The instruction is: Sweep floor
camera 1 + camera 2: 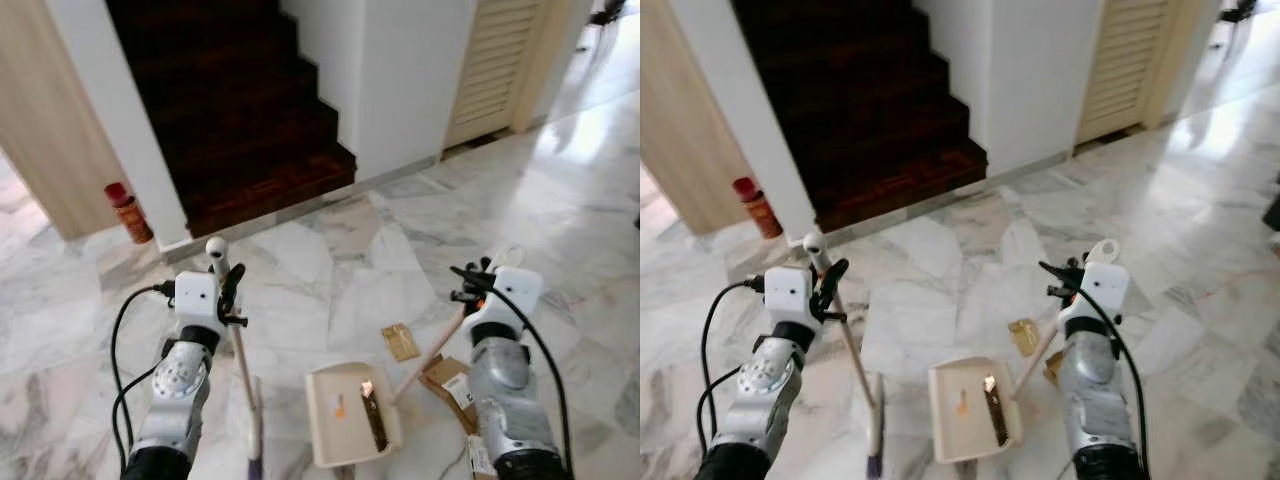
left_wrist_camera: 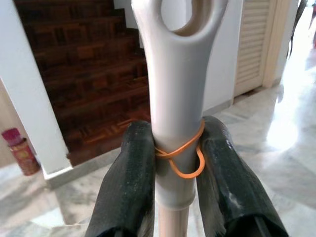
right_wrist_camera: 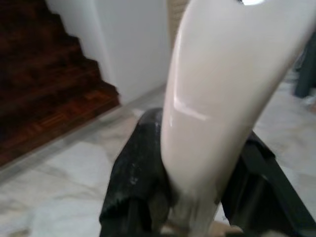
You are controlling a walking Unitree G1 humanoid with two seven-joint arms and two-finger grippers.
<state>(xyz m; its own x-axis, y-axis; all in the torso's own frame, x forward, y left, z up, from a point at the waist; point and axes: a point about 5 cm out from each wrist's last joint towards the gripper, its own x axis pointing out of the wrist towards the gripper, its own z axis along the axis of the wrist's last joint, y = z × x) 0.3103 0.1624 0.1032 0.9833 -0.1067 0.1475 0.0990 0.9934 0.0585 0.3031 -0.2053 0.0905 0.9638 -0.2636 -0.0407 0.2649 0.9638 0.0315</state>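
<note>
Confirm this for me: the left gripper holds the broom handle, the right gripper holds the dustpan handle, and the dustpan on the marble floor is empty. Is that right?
Not quite. The dustpan is not empty: the left eye view shows a dark strip and a small orange scrap lying in it. The rest stands: the left gripper holds the broom handle, the right gripper holds the dustpan handle, and the dustpan sits on the marble floor.
</note>
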